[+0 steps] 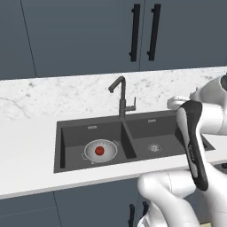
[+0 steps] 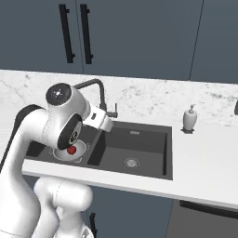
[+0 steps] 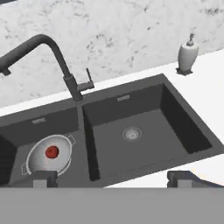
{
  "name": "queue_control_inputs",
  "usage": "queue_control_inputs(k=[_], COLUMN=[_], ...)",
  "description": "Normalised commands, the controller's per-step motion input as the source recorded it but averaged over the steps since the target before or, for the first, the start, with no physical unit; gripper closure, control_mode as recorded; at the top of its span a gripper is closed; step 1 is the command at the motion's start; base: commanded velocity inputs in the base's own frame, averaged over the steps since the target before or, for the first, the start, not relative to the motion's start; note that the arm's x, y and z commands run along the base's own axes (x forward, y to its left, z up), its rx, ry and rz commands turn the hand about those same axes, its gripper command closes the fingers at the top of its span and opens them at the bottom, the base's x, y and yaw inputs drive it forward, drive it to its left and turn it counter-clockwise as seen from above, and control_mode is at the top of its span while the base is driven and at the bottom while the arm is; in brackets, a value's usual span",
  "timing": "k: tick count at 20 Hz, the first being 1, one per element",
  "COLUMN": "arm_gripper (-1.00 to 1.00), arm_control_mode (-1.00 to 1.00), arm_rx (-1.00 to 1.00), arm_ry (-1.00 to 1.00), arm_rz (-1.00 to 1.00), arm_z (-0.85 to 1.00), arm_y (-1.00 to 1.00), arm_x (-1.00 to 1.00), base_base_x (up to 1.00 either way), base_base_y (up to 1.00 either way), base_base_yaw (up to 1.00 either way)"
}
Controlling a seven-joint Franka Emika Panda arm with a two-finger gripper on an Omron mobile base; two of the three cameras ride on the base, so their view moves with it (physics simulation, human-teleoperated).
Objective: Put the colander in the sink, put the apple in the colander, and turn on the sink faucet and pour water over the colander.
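Hovering our claw (image 3: 112,178) over the sink's (image 3: 192,131) near rim, jaws spread wide and holding nothing, we're eyeing the faucet (image 3: 72,85) lever, up and left of us. The apple (image 3: 52,152) is sitting in the colander (image 3: 46,164), left basin.

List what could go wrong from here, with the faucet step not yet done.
1. The sink faucet has a small side lever; the open end effector, hovering above the sink's near edge, might slip off it or strike the spout.
2. The spout points over the left basin, but it may not sit directly above the colander, so water could miss the apple.
3. The arm's elbow could bump the soap bottle.
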Motion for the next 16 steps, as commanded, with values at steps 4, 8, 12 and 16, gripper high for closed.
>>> queue_control_inputs(k=[4,8,12,16], arm_gripper=[-1.0,-1.0,-1.0,-1.0], arm_control_mode=[-1.0,-1.0,-1.0,-1.0], arm_rx=[0.0,-0.08,-0.12,-0.11], arm_ry=[-0.29,0.0,0.0,0.0], arm_rz=[0.87,0.69,0.41,0.11], arm_z=[-0.33,-0.12,-0.1,-0.04], arm_y=[-0.37,-0.44,-0.13,0.0], arm_x=[0.0,0.16,0.46,0.66], base_base_x=[0.0,0.0,0.0,0.0], base_base_y=[0.0,0.0,0.0,0.0], base_base_yaw=[0.0,0.0,0.0,0.0])
